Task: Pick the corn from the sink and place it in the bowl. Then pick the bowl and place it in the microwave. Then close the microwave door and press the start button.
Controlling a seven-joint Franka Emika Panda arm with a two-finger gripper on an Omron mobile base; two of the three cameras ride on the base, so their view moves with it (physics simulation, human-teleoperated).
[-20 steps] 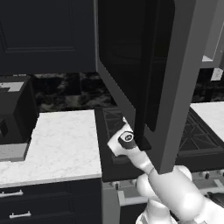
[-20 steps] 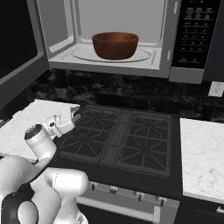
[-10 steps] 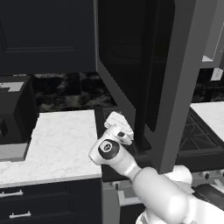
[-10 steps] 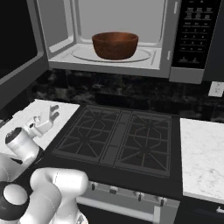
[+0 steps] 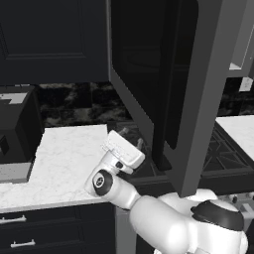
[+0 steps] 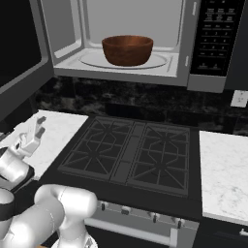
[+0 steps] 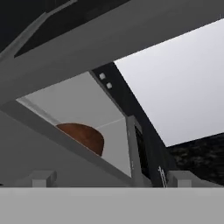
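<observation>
Your gripper (image 6: 39,125), fingers apart and empty, has swung leftward; the bowl (image 6: 127,49) sits above-right inside the microwave (image 6: 145,43), microwave door (image 5: 168,89) unclosed.

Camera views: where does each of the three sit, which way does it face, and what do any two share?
Left base view: behind the arm's left, facing the open microwave door edge-on; arm at lower right, pincer near the centre.
Right base view: behind its right, facing the stove and the bowl inside the microwave; pincer at lower left.
Hand view: on the hand, looking up into the microwave; fingertips at bottom.
Right base and hand views share the bowl.
</observation>
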